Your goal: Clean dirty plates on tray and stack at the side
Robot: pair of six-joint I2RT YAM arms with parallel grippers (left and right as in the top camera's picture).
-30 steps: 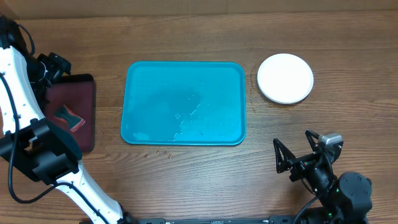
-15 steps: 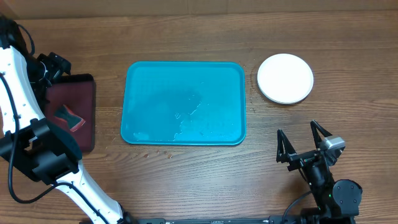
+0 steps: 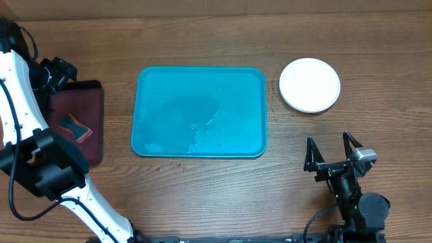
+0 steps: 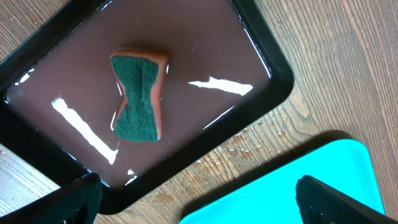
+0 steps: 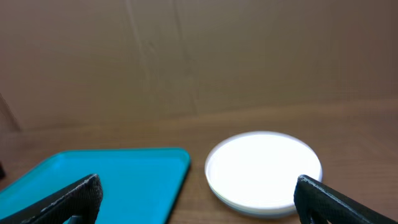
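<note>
We see the white plate (image 3: 310, 85) on the bench just right of the blue tray (image 3: 199, 111), possibly topping a stack, hard to tell. The right gripper (image 3: 331, 154) hovers spread wide near the front edge, and the left gripper (image 4: 199, 199) gapes empty over the maroon tray (image 4: 205, 56) holding the sponge (image 4: 138, 96).

White plate (image 3: 310, 85) lies beside the teal tray (image 3: 169, 88).

Glossy wet tray (image 3: 200, 111), grained wooden table (image 3: 202, 196)
</note>
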